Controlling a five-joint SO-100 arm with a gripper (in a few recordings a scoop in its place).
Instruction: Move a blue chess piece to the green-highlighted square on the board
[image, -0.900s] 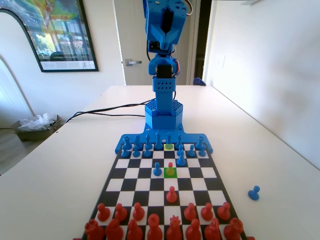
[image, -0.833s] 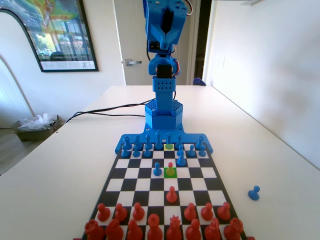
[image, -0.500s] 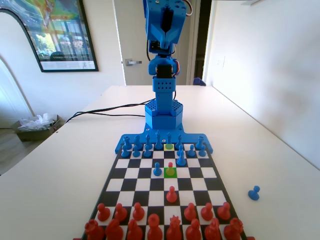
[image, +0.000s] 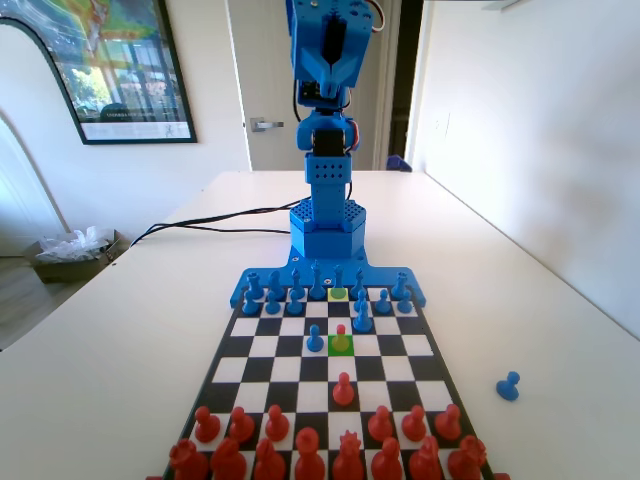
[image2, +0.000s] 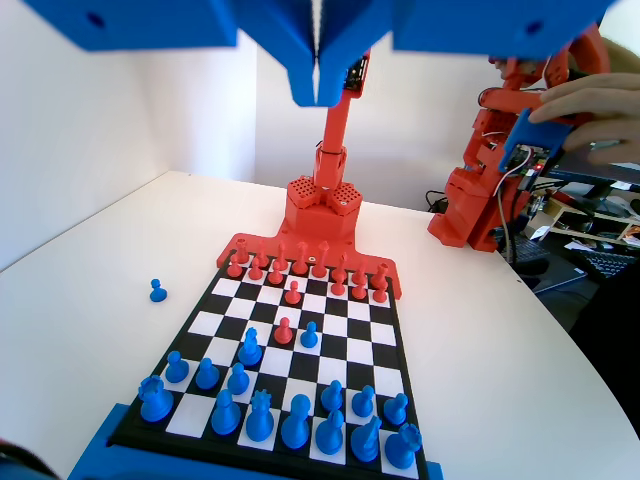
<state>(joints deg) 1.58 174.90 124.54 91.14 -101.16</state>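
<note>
My gripper (image2: 317, 96) hangs high above the board (image2: 402, 352), its two jaws pressed together with nothing between them. The blue arm (image: 326, 70) stands folded upright behind the board's far end in the fixed view. The green-highlighted square (image: 340, 346) lies mid-board with a red pawn (image: 341, 335) standing on it. The blue chess piece (image: 338, 279), slim and taller than the pawns, stands in the blue back row on a pale yellow-green square (image: 338, 295). The wrist view has the blue chess piece (image2: 259, 412) near the bottom edge and the red pawn (image2: 284, 330) further up.
A blue pawn (image: 314, 340) stands left of the green square in the fixed view, and a taller blue piece (image: 362, 315) stands one row behind, to the right. One blue pawn (image: 508, 385) lies off the board on the table. Red pieces (image: 343, 388) fill the near end.
</note>
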